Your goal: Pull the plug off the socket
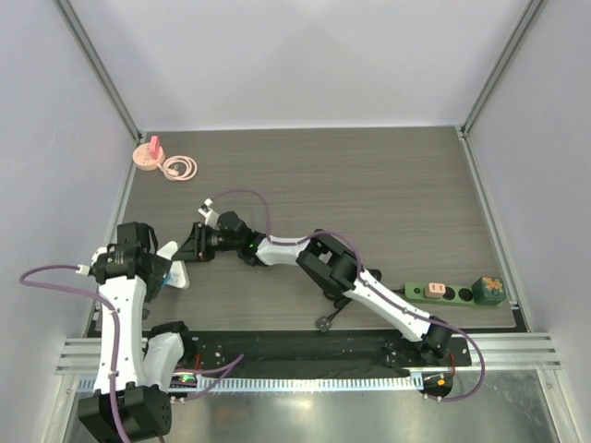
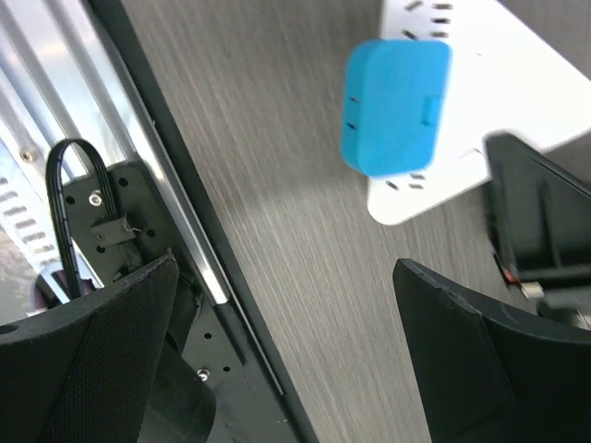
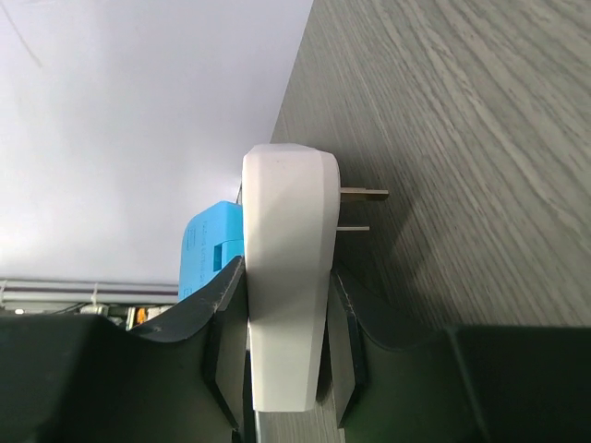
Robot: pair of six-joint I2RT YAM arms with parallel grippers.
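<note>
Right gripper (image 3: pixel 286 314): clamped on white adapter (image 3: pixel 286 240), bracing it (prongs bare); blue plug (image 2: pixel 395 106) on adapter's far face; left gripper (image 2: pixel 284 268) beside adapter, wide open, empty, likely puller

Bright even light; soft shadows on table (image 1: pixel 388 185); left wrist view blurred.

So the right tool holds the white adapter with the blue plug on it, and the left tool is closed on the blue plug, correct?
Not quite. The left tool is open: the left wrist view shows its fingers wide apart, with the blue plug beyond them and not touched. The rest is right: the right tool holds the white adapter with the blue plug on it.
</note>
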